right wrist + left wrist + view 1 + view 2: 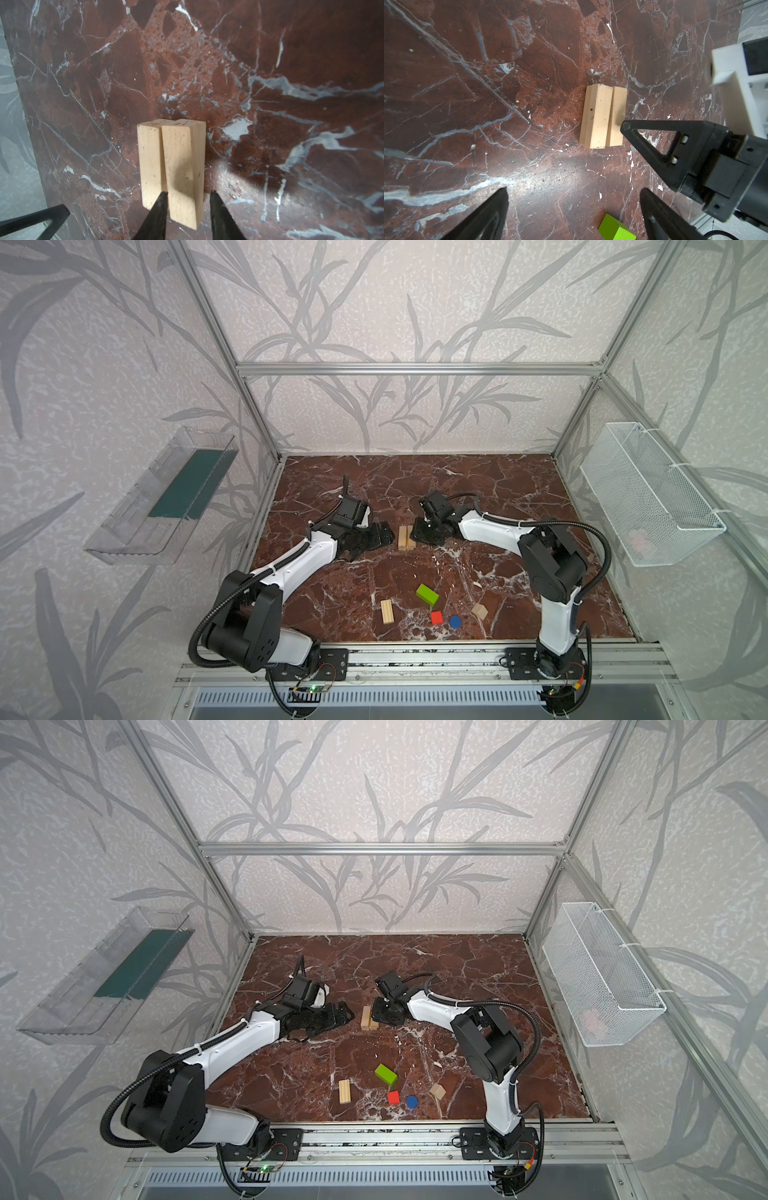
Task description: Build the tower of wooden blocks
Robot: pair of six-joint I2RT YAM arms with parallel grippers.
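The marble desk [498, 489] carries everything. The left gripper [380, 536] is spread wide and empty, just beside the paired planks [406, 537] at mid-desk. The right gripper [188, 197] straddles one plank's end, jaws narrowly parted; whether it pinches I cannot tell. Near the front edge, well apart from the pair, lie a green brick [427, 594], a loose plank [387, 611], a peaked piece [479, 611], a red cube [436, 617] and a blue disc [455, 621].

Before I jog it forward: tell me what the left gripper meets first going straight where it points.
Probably the side-by-side light-wood oblong planks, straight ahead of the left gripper; nothing lies between, though its height is unclear.
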